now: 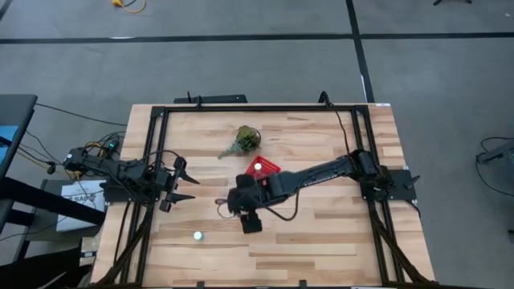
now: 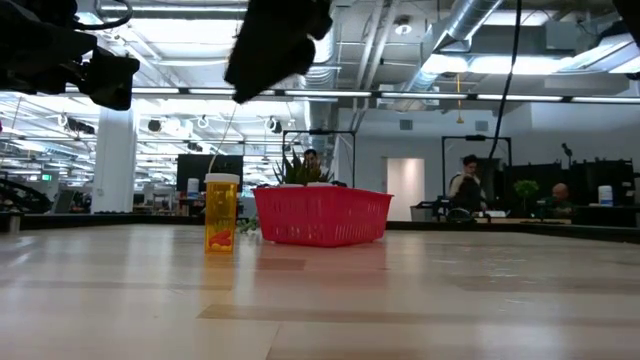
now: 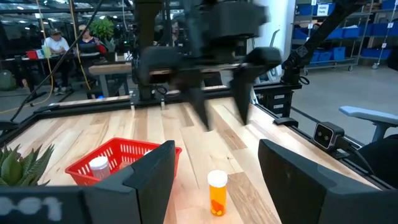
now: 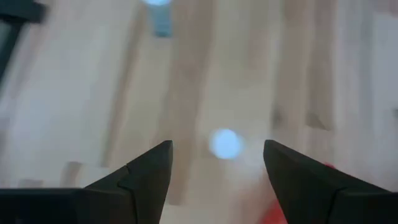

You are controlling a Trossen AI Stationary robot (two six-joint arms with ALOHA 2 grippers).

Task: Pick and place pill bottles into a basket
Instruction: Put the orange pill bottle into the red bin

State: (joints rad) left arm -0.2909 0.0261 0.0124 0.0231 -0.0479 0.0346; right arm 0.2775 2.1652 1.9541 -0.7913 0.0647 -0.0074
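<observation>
Hovering near the counter's middle, right hand spread wide over an orange pill bottle standing just beside the red basket. Two white-capped bottles inside the basket. Waiting at the left edge, left hand spread wide. Lying well apart toward the near edge, another bottle amid bare wood.
</observation>
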